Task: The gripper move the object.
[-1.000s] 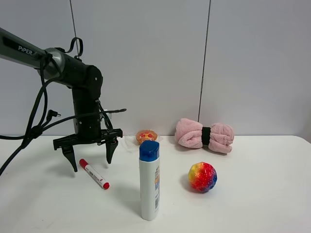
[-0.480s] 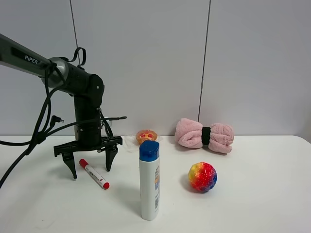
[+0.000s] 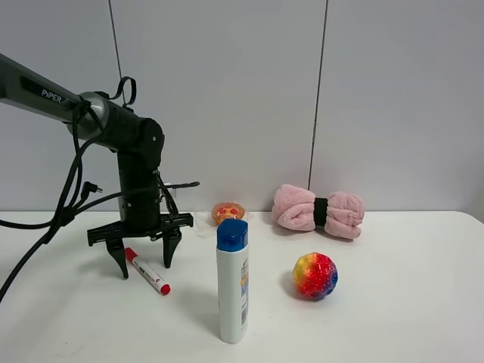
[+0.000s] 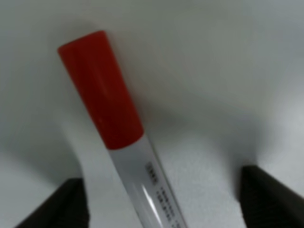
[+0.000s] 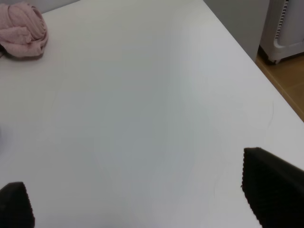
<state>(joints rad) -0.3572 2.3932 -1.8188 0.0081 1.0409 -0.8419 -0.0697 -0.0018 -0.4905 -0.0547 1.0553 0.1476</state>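
A slim white marker pen [image 3: 147, 271] with a red cap and red end lies on the white table at the left. My left gripper [image 3: 144, 259] is open and points straight down over its capped end, one finger on each side, tips close to the table. In the left wrist view the marker [image 4: 124, 145] lies between the two black fingertips [image 4: 71, 202]. My right gripper [image 5: 137, 204] is open and empty over bare table; it does not show in the exterior high view.
A white bottle [image 3: 232, 282] with a blue cap stands in front at the centre. A rainbow ball [image 3: 314, 276] lies to its right. A pink rolled towel [image 3: 318, 211] and a small round orange thing [image 3: 228, 212] sit by the back wall. The table's right edge [image 5: 251, 61] shows.
My left gripper has come down and slightly right, so its open fingers now straddle the marker's capped end near the table. The marker has not moved.
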